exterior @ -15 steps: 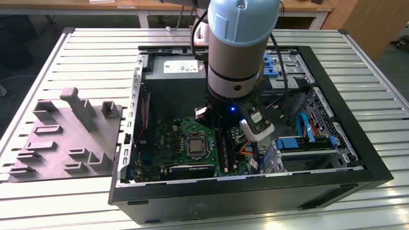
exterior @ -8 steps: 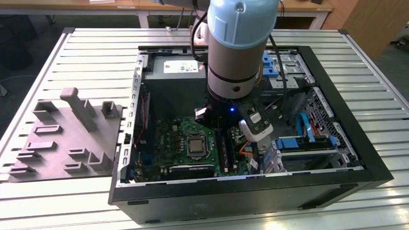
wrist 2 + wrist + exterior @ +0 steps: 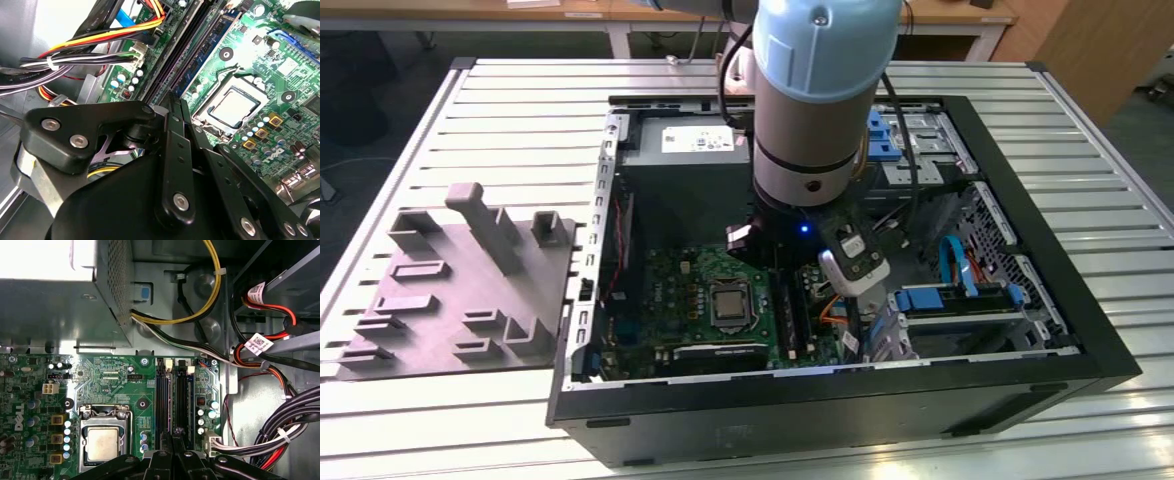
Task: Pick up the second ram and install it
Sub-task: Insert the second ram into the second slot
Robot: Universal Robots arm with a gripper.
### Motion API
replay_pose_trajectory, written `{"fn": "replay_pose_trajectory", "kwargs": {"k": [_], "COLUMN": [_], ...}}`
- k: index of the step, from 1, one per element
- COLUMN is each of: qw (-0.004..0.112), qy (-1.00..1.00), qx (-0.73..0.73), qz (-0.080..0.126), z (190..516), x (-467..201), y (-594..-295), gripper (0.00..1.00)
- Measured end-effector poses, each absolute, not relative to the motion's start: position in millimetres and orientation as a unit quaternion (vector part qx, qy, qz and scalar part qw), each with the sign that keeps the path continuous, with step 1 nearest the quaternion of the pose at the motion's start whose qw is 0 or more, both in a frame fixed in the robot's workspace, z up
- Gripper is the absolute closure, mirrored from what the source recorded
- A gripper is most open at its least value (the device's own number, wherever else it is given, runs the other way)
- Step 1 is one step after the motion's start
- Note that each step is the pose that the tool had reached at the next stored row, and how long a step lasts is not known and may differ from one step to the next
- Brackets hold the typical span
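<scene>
Black linkage bars, matte and studded with shiny screw heads, crowded the front of both wrist views. That was the gripper (image 3: 175, 97) (image 3: 176, 436), its fingers (image 3: 170, 150) drawn in narrow, nearly meeting, right over the memory slots. Whether they pinched anything, I couldn't tell.

Just past the tips, the second ram (image 3: 187, 400) stood edge-up as a thin blue-green strip beside a black plastic slot strip (image 3: 177, 400), on the side toward the cables. Whether it was fully seated I couldn't make out. Another blue-green stick (image 3: 165, 400) (image 3: 205, 55) sat nearer the processor socket (image 3: 102, 445), which was square, silver and framed by a steel latch.

Around them lay the glossy green motherboard (image 3: 115, 375), dotted with round capacitors and fine white lettering. Next came the grey power-supply box (image 3: 60, 305), one wall punched with small holes, and beside it yellow, black and white cables (image 3: 200, 305). White printed tags (image 3: 259, 344) hung on red wires.

In the exterior view the pale-blue arm (image 3: 821, 100) reached down into the black computer case (image 3: 854, 420). The case stood on a ribbed metal table (image 3: 520, 110), beside a grey moulded fixture (image 3: 454, 290).
</scene>
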State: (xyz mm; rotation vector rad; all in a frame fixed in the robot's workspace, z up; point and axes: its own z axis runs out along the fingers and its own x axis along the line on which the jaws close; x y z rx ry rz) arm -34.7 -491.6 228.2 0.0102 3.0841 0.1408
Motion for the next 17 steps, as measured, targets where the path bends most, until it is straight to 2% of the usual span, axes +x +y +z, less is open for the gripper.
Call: {"fn": "replay_pose_trajectory", "kwargs": {"k": [17], "qw": [0.027], "qy": [0.999], "qx": [0.003], "qz": [0.046], "z": [228.7], "x": [-36.1], "y": [-491.7], "gripper": [0.88]}}
